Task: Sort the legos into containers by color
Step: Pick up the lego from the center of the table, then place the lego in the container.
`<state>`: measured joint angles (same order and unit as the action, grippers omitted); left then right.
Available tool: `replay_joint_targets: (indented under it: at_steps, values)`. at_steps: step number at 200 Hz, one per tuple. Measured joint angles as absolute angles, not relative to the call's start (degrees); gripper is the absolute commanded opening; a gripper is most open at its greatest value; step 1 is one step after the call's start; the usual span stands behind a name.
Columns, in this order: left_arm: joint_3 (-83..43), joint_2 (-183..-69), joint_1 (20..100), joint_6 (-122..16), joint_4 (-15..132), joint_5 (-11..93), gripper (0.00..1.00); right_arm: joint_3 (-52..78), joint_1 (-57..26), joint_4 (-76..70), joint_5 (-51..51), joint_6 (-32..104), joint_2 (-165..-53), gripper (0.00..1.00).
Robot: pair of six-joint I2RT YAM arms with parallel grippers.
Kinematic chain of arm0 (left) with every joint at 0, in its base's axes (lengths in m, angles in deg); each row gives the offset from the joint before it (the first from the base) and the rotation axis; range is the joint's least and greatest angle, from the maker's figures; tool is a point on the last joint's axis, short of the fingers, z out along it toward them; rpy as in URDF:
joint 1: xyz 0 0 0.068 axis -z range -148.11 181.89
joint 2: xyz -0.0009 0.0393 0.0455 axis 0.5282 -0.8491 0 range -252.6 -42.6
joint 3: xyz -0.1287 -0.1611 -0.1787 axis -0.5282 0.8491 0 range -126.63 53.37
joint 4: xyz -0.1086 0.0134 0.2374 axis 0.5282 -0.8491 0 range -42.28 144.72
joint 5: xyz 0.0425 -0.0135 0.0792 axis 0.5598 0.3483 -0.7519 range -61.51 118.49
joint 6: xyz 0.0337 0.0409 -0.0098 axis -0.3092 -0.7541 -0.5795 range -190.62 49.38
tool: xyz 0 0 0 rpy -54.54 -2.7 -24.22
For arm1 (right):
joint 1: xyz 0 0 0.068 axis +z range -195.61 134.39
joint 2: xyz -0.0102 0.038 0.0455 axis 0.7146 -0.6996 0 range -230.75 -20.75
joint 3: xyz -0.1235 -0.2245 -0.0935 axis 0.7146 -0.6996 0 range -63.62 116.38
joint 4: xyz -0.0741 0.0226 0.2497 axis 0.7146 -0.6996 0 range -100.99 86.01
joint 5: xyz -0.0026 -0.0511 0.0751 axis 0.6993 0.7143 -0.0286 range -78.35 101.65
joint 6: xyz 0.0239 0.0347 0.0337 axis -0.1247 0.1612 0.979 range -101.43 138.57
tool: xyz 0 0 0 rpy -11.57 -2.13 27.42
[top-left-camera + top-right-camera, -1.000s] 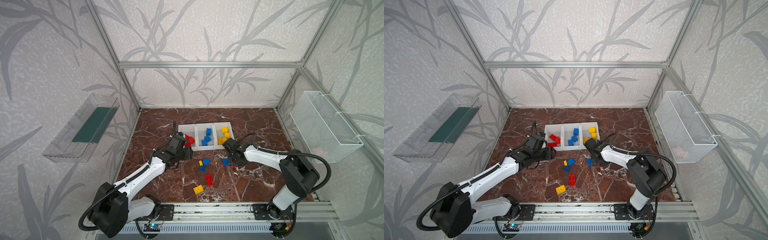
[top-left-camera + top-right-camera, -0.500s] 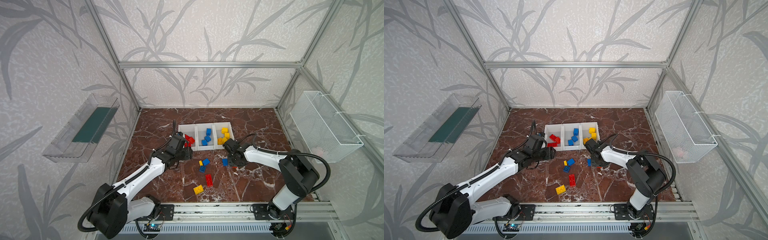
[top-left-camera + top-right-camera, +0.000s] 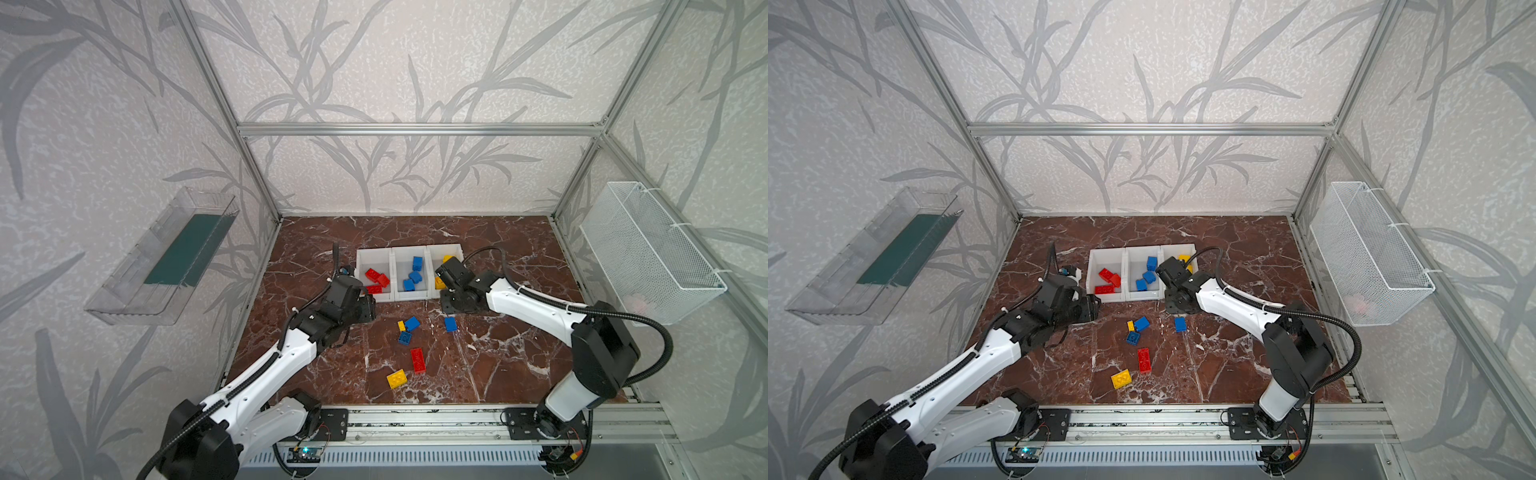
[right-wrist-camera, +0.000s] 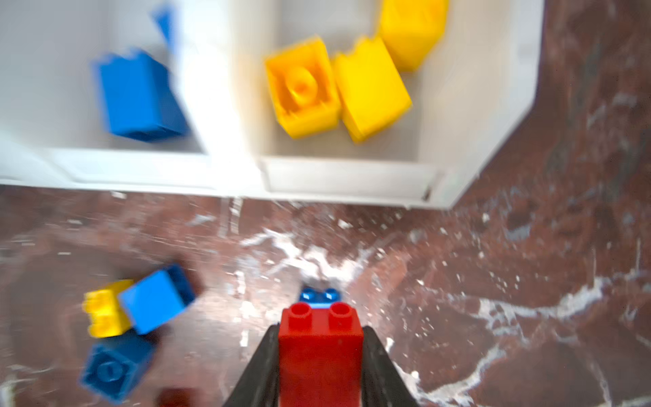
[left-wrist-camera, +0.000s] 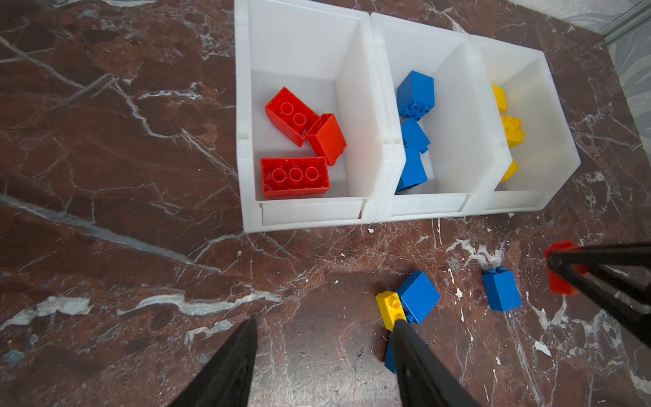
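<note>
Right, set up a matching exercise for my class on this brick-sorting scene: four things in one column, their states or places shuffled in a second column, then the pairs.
Column one
1. right tool
2. left tool
3. middle bin
4. long red brick

Column two
a. lies loose on the table
b. holds blue bricks
c. shut on a short red brick
d. open, holding nothing

Pairs: 1-c, 2-d, 3-b, 4-a
</note>
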<state>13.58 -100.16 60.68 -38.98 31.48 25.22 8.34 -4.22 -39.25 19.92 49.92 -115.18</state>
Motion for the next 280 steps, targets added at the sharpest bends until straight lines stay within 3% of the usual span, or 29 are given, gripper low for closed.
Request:
replay_joint_targets:
  at_steps: [38, 123, 137, 158, 183, 222, 280]
  values:
    - [16.37, -96.6, 60.68, -37.21, 30.15, 24.3, 0.64, 20.65, -3.48, -36.08, 14.21, 44.88, -118.29, 0.32]
    - [17.69, -93.85, 60.68, -35.05, 28.77, 24.1, 0.64, 49.74, -0.09, -36.46, 5.65, 38.62, -147.93, 0.32]
    - [18.17, -93.43, 60.68, -34.83, 28.75, 24.1, 0.64, 52.97, 0.02, -37.64, 4.53, 38.54, -151.05, 0.37]
    - [18.58, -93.08, 60.68, -34.57, 28.57, 24.13, 0.64, 56.18, 0.0, -39.49, 3.35, 38.67, -153.87, 0.55]
    - [18.76, -93.04, 60.68, -34.55, 28.55, 24.24, 0.64, 56.95, 0.0, -40.57, 3.0, 38.36, -154.07, 0.61]
    - [18.76, -93.5, 60.68, -34.55, 28.64, 24.98, 0.64, 55.38, 0.0, -41.29, 4.14, 37.31, -151.49, 0.61]
    - [19.37, -96.95, 60.68, -34.59, 31.26, 28.91, 0.64, 34.92, -0.66, -37.07, 8.18, 37.31, -130.81, 0.62]
